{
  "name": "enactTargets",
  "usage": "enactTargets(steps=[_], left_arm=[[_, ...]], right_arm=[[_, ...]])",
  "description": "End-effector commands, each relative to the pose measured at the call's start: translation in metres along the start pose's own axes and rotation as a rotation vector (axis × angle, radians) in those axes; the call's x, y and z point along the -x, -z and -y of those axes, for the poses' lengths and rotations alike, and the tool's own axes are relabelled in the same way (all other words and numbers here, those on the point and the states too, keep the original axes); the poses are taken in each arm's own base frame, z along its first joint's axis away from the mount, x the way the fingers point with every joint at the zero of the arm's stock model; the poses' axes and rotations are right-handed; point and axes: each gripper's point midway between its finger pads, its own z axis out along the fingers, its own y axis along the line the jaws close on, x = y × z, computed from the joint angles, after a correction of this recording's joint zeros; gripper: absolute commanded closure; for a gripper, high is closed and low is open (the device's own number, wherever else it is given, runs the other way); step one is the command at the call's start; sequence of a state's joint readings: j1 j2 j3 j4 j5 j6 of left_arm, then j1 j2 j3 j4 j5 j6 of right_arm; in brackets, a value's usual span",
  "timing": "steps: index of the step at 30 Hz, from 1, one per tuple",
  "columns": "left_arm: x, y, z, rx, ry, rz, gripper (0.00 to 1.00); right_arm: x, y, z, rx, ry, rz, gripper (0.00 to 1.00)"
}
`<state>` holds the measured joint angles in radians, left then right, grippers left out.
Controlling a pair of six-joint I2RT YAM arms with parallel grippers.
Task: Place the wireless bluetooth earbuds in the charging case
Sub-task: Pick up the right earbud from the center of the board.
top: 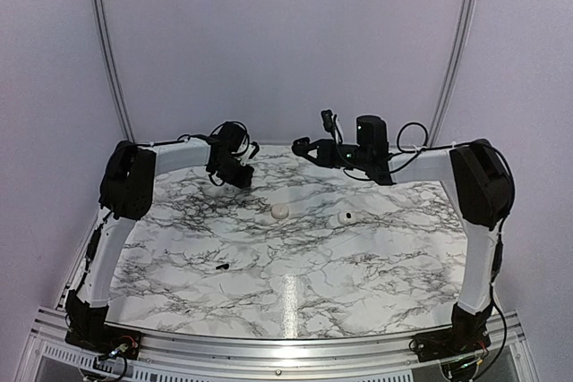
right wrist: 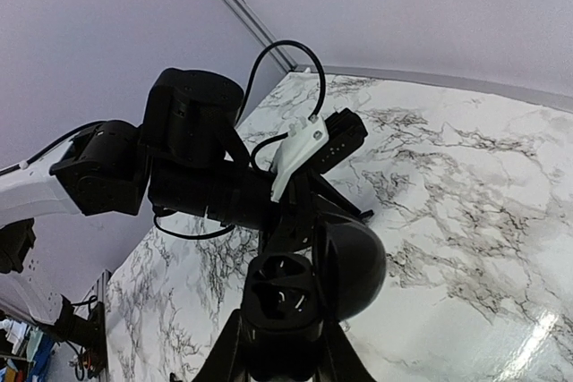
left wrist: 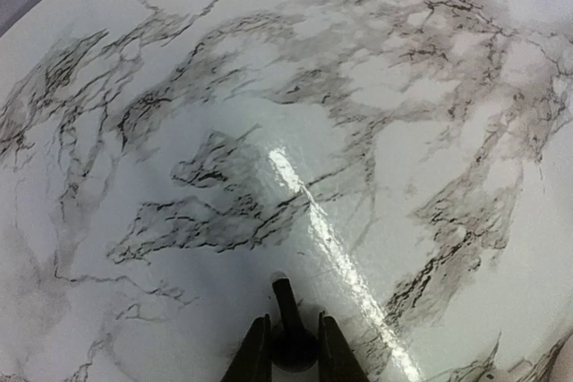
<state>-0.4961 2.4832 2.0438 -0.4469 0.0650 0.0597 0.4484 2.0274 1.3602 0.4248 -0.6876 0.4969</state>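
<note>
Top external: high behind arm bases, looking down and forward over whole marble table [top: 358, 266]. Left wrist: close above tabletop, aimed down past left gripper [left wrist: 293, 333]. Right wrist: aimed sideways past right gripper [right wrist: 282, 346] toward left arm [right wrist: 188, 158], wall beyond. All three share marble surface.

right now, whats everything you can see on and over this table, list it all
earbuds: two, black, one loose on the near left of the table, the other pinched in the left claw
round piece: one, cream-white, mid table
white piece: one, white with a dark spot, just right of the round piece
charging case: one, black, held in the right claw
table: one, white marble, grey veins
arms: two, white and black, at the near edge
</note>
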Motion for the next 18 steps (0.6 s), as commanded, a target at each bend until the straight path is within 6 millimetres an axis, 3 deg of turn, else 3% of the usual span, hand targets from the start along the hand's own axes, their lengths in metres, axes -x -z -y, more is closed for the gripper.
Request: enactTargets(steps=[1, 7, 10, 15, 17, 18], left_arm=[[-0.005, 0.011, 0.006, 0.013, -0.013, -0.019, 0.91], [0.014, 0.051, 0.008, 0.012, 0.008, 0.041, 0.96], [0.011, 0.077, 0.012, 0.015, 0.030, 0.052, 0.96], [-0.016, 0.129, 0.020, 0.054, 0.090, 0.077, 0.96], [-0.051, 0.138, 0.017, 0.080, 0.139, 0.043, 0.96], [-0.054, 0.148, 0.017, 0.082, 0.170, 0.063, 0.97]], right_arm=[[0.009, 0.012, -0.013, 0.029, 0.032, 0.029, 1.00], [0.005, 0.022, -0.021, 0.036, 0.041, 0.022, 1.00], [0.004, 0.028, -0.028, 0.044, 0.044, 0.026, 1.00], [-0.004, 0.036, -0.034, 0.058, 0.040, 0.016, 1.00], [-0.006, 0.039, -0.037, 0.064, 0.039, 0.015, 1.00], [-0.008, 0.040, -0.038, 0.066, 0.039, 0.014, 1.00]])
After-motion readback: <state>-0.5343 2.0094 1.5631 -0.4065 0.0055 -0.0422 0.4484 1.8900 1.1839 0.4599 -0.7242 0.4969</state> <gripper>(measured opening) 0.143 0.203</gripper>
